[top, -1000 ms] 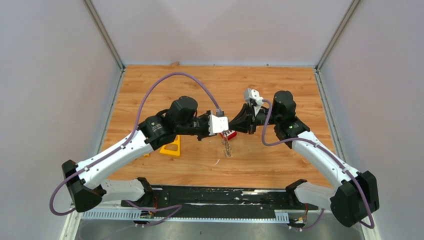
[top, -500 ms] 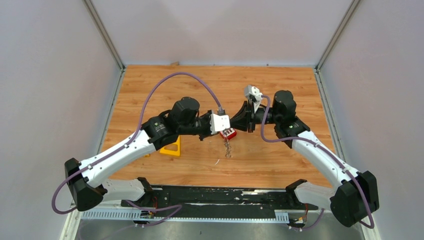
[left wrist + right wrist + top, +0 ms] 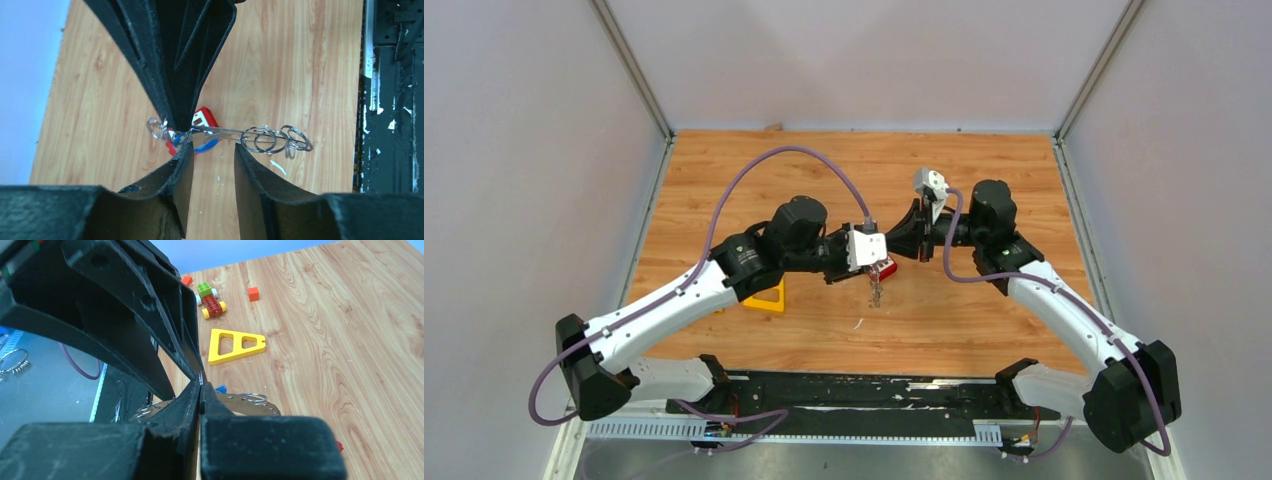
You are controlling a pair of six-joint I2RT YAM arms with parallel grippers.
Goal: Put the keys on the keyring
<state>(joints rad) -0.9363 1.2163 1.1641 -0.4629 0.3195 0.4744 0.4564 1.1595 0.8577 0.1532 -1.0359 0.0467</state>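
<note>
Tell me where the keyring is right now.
In the top view the keyring is at mid-table, pinched edge-on by the right gripper, beside the red block.

Wooden table (image 3: pixel 984 170) bears yellow triangular frame (image 3: pixel 235 355) and toy bricks (image 3: pixel 212 299).

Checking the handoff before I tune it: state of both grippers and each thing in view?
Left gripper: open, tips beside the keyring.
Right gripper: shut on the keyring.
Keyring: pinched at one end, seemingly lifted.
Blue key: at the ring; threaded or not, cannot tell.
Red block: by the pinch; loose or attached, cannot tell.
Yellow frame: lying flat, untouched.
</note>
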